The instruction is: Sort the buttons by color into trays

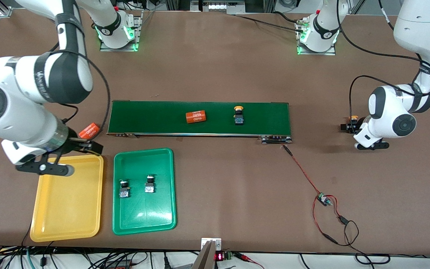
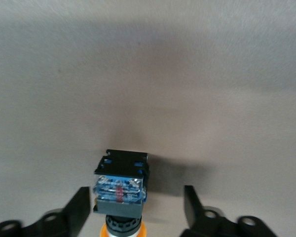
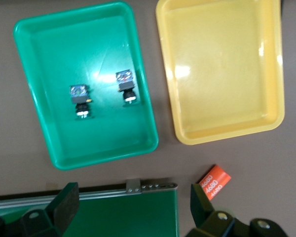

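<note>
From the front, a long dark-green conveyor belt (image 1: 199,118) crosses the middle of the worktop (image 1: 215,71). On it sit an orange cylinder (image 1: 195,117) with white numbers and a yellow-capped button (image 1: 239,115). Nearer the camera, toward the right arm's end, the yellow tray (image 1: 67,198) and the green tray (image 1: 145,191) lie side by side. The green tray holds two buttons (image 1: 136,185) (their caps look dark from here). A second orange cylinder (image 1: 89,130) lies on the bare worktop at the belt's end, just beside the yellow tray's corner. The right gripper (image 1: 88,146) hangs over that corner. The left gripper (image 1: 351,127) is low at the left arm's end of the worktop, around another yellow-capped button (image 1: 354,119) off the belt.

The left wrist view shows that button (image 2: 121,190) lying on the worktop between the left gripper's fingers (image 2: 76,210), a gap on each side, so the jaws are not clamped on it.

The right wrist view shows the right gripper's fingers (image 3: 64,202) spread wide with nothing between them, above the belt's end, with both trays and the stray cylinder (image 3: 214,181) below.
</note>
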`<state>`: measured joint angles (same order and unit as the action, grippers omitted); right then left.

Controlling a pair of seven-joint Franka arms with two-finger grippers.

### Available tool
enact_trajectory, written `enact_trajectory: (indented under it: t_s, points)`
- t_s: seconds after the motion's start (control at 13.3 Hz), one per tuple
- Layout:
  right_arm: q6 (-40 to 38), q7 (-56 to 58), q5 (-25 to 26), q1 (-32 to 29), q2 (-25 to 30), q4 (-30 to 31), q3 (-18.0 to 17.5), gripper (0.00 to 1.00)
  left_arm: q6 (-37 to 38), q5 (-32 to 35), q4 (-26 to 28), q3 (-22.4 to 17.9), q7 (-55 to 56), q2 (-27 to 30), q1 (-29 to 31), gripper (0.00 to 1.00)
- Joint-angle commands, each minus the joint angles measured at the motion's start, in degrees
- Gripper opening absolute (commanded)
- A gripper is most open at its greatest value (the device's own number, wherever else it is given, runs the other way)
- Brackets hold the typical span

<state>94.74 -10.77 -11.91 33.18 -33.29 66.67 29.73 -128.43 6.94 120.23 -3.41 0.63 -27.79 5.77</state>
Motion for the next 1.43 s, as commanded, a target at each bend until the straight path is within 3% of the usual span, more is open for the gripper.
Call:
enact_trajectory:
  t_s: [0.0,0.15,0.23,0.38,0.68,1.13,1.35]
  points:
    - [-0.79,-0.66,0.04,3.10,0.60,2.32,-0.11,1.00,-0.86,1.23,0.00,-0.37,-0.90,0.19,-0.23,0.40]
    - [-0.79,-3.01,0.48,6.97,0.25,3.20,-0.02,1.00,-0.25,1.32,-0.17,-0.28,-0.90,1.07,-0.23,0.25]
    - [-0.79,-6.17,-0.04,7.86,-0.10,3.47,-0.11,1.00,0.63,1.32,-0.44,-0.02,-0.90,2.47,-0.23,0.24]
    - [-0.70,-8.13,-0.05,10.83,-1.24,3.56,-0.20,1.00,6.40,1.32,-3.41,2.08,-0.81,4.49,-0.40,0.24]
    - [0.01,-13.93,-0.14,16.90,-3.79,4.52,-1.33,1.00,12.67,-1.47,-5.97,11.38,3.57,10.03,-0.40,0.27]
    - [3.25,-13.84,-4.27,23.05,-8.27,4.52,-2.22,1.00,11.37,-12.30,-7.47,25.19,9.03,8.82,-1.54,0.26]
    - [5.10,-16.72,-6.18,25.61,-8.89,4.52,-2.39,1.00,6.27,-14.92,-6.77,26.87,9.56,7.05,-3.65,0.26]
